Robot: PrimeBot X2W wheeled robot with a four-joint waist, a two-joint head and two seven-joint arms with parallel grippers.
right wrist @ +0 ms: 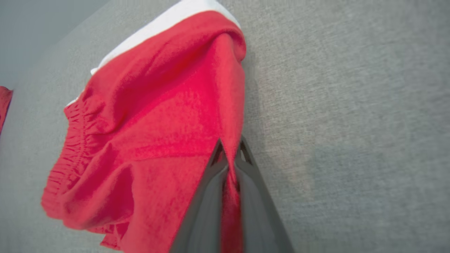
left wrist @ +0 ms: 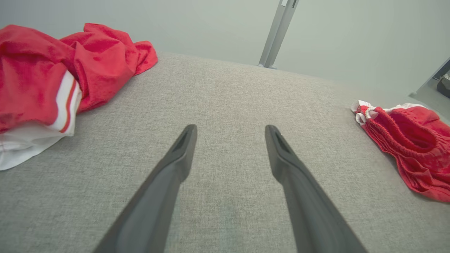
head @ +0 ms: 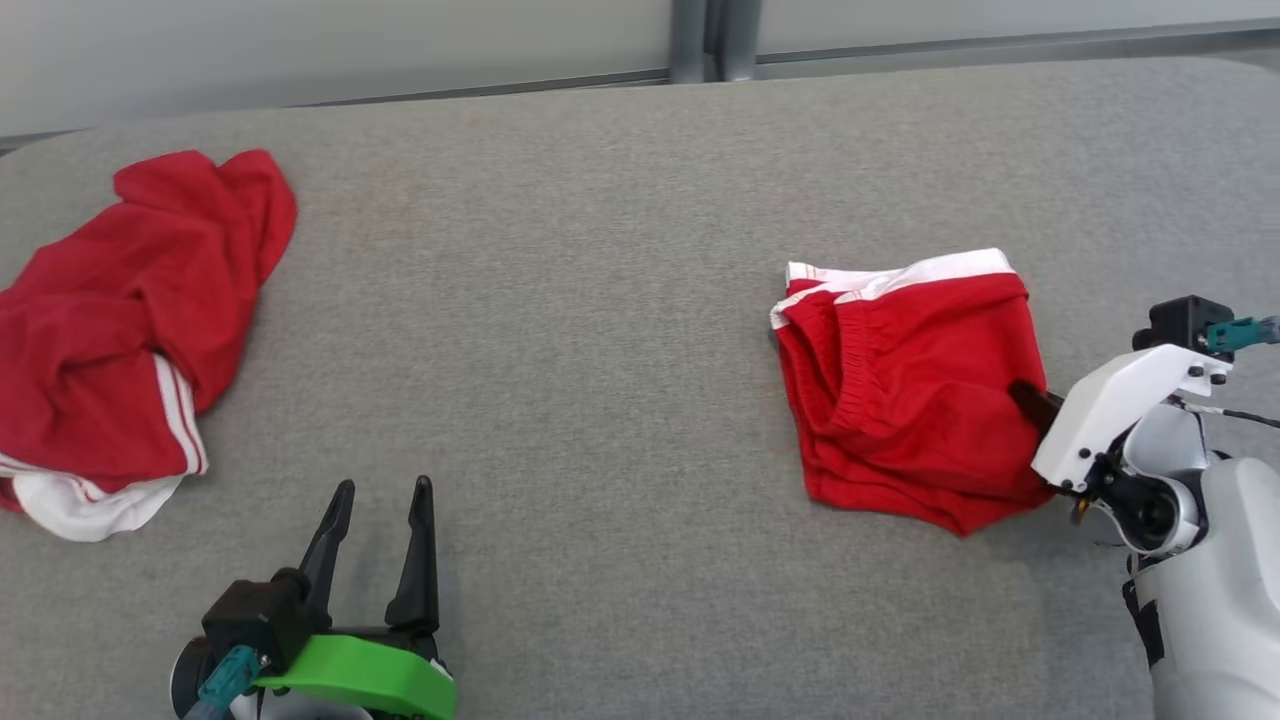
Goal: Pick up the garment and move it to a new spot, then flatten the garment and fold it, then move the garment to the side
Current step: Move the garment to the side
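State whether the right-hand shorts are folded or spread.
Folded: the shorts lie doubled in a compact block, layers stacked; the right gripper pinches one edge.

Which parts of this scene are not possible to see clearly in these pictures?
Head view: right gripper fingertips, covered by its white wrist and the red shorts.
Head view: crumpled red garment, cut off by the left edge.
Left wrist view: the shorts' far side, cut off by the right edge.
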